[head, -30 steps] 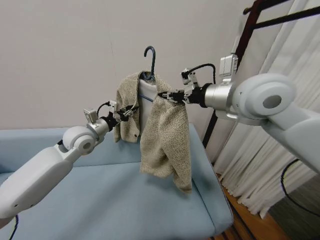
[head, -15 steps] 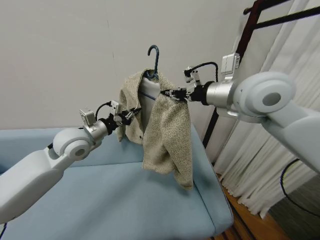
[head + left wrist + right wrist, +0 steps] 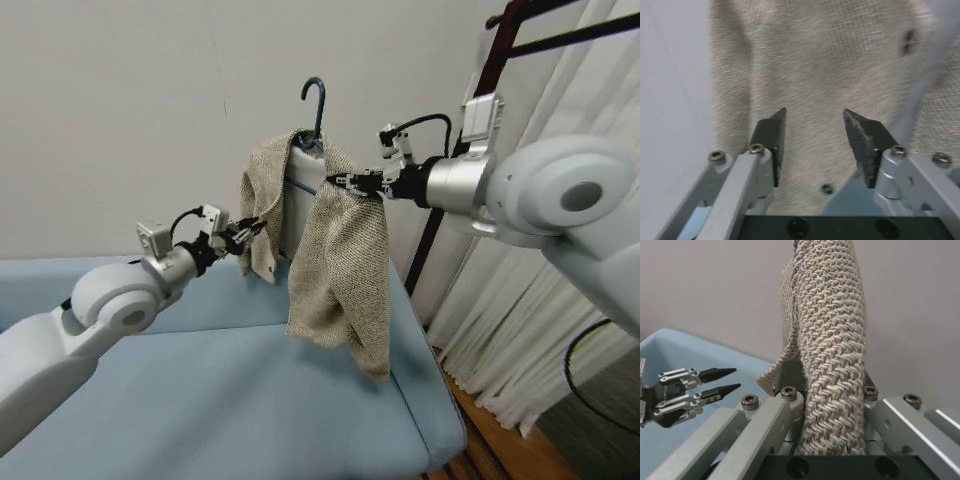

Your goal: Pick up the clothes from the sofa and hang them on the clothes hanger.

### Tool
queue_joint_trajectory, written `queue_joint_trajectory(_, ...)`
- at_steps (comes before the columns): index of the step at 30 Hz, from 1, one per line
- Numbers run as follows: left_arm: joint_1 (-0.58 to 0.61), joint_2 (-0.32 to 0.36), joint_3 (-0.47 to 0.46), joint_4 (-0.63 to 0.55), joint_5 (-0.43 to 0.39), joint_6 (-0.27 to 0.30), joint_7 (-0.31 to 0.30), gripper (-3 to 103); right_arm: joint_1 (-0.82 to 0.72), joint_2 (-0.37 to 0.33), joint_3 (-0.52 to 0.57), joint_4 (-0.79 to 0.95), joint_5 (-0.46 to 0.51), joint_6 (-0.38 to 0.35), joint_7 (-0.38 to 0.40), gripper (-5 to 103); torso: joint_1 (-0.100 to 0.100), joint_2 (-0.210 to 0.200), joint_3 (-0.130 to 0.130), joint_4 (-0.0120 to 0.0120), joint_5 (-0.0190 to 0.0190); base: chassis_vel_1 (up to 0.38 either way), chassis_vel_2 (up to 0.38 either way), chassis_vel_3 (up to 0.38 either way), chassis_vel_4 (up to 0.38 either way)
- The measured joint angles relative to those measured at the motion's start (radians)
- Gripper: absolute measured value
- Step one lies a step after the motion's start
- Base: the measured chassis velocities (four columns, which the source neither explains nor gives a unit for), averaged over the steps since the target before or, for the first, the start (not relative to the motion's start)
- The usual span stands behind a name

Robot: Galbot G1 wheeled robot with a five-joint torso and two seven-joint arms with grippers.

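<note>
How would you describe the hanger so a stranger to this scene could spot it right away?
Above the light blue sofa, against the plain wall, a beige knit cardigan hangs with its shoulder pinched in the right claw. The hanger sits inside its collar; its dark curved hook poking up above the knit sets it apart.

Soft even indoor light, faint shadows

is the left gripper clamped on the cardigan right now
No, the left gripper stands open, its fingers spread apart with the cardigan unpinched.
</note>
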Motion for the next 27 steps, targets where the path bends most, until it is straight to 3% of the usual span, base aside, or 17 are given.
queue_joint_trajectory(2, 0.073, 0.018, -0.093, -0.012, -0.016, -0.011, -0.014, 52, -0.006, -0.007, 0.033, 0.003, 0.033, 0.001, 0.021, 10, 0.000, 0.000, 0.000, -0.0001, 0.0003, 0.000, 0.000, 0.000, 0.000)
queue_joint_trajectory(3, 0.090, 0.020, -0.115, -0.016, -0.024, -0.012, -0.019, 52, -0.008, -0.010, 0.046, 0.004, 0.048, 0.001, 0.029, 10, 0.000, 0.000, 0.000, -0.0001, 0.0004, 0.000, 0.000, 0.000, 0.000)
queue_joint_trajectory(4, 0.090, 0.020, -0.115, -0.016, -0.024, -0.012, -0.019, 52, -0.008, -0.010, 0.046, 0.004, 0.048, 0.001, 0.029, 10, 0.000, 0.000, 0.000, -0.0001, 0.0004, 0.000, 0.000, 0.000, 0.000)
queue_joint_trajectory(5, 0.115, 0.020, -0.147, -0.025, -0.042, -0.014, -0.042, 63, -0.008, -0.022, 0.068, 0.006, 0.085, 0.002, 0.051, 10, 0.000, 0.000, 0.000, 0.0000, 0.0003, 0.000, 0.000, 0.000, 0.000)
queue_joint_trajectory(6, 0.120, 0.017, -0.157, -0.028, -0.055, -0.014, -0.060, 63, -0.007, -0.035, 0.081, 0.009, 0.113, 0.002, 0.068, 10, 0.000, 0.000, 0.000, 0.0003, 0.0003, 0.000, 0.000, 0.000, 0.000)
queue_joint_trajectory(7, 0.121, 0.005, -0.166, -0.031, -0.080, -0.014, -0.091, 74, -0.003, -0.071, 0.103, 0.021, 0.174, 0.002, 0.106, 10, 0.000, 0.000, 0.000, 0.0002, 0.0003, 0.000, 0.000, 0.000, 0.000)
queue_joint_trajectory(8, 0.121, 0.005, -0.166, -0.031, -0.080, -0.014, -0.091, 74, -0.003, -0.071, 0.103, 0.021, 0.174, 0.002, 0.106, 10, 0.000, 0.000, 0.000, 0.0002, 0.0003, 0.000, 0.000, 0.000, 0.000)
queue_joint_trajectory(10, 0.132, -0.007, -0.180, -0.037, -0.095, -0.014, -0.118, 80, 0.002, -0.110, 0.121, 0.042, 0.235, 0.006, 0.167, 10, 0.000, 0.000, 0.000, -0.0010, 0.0003, 0.000, 0.000, 0.000, 0.000)
queue_joint_trajectory(12, 0.145, -0.028, -0.194, -0.047, -0.098, -0.003, -0.169, 90, 0.013, -0.179, 0.145, 0.076, 0.314, 0.023, 0.267, 10, 0.000, 0.000, 0.000, -0.0003, 0.0010, 0.000, 0.000, 0.000, 0.000)
queue_joint_trajectory(14, 0.147, -0.034, -0.195, -0.048, -0.097, 0.002, -0.179, 90, 0.016, -0.199, 0.151, 0.080, 0.331, 0.024, 0.287, 10, 0.000, 0.000, 0.000, -0.0003, 0.0008, 0.000, 0.000, 0.000, 0.000)
queue_joint_trajectory(15, 0.155, -0.039, -0.202, -0.048, -0.092, 0.007, -0.186, 95, 0.021, -0.224, 0.158, 0.082, 0.349, 0.025, 0.307, 10, 0.000, 0.000, 0.000, -0.0008, 0.0004, 0.000, 0.000, 0.000, 0.000)
queue_joint_trajectory(16, 0.192, -0.047, -0.239, -0.054, -0.071, 0.022, -0.190, 98, 0.031, -0.262, 0.165, 0.074, 0.373, 0.026, 0.333, 10, 0.000, 0.000, 0.000, -0.0010, 0.0003, 0.000, 0.000, 0.000, 0.000)
queue_joint_trajectory(19, 0.247, -0.059, -0.310, -0.058, -0.052, 0.035, -0.193, 100, 0.039, -0.289, 0.165, 0.048, 0.383, 0.020, 0.347, 10, 0.000, 0.000, 0.000, -0.0008, 0.0009, 0.000, 0.000, 0.000, 0.000)
queue_joint_trajectory(22, 0.318, -0.082, -0.401, -0.059, -0.025, 0.049, -0.192, 100, 0.052, -0.292, 0.134, 0.009, 0.375, 0.017, 0.379, 10, 0.000, 0.000, 0.000, 0.0001, 0.0003, 0.000, 0.000, 0.000, 0.000)
queue_joint_trajectory(27, 0.357, -0.114, -0.433, -0.052, 0.010, 0.054, -0.191, 100, 0.083, -0.276, 0.067, -0.071, 0.327, 0.013, 0.408, 10, 0.000, 0.000, 0.000, 0.0001, 0.0002, 0.000, 0.000, 0.000, 0.000)
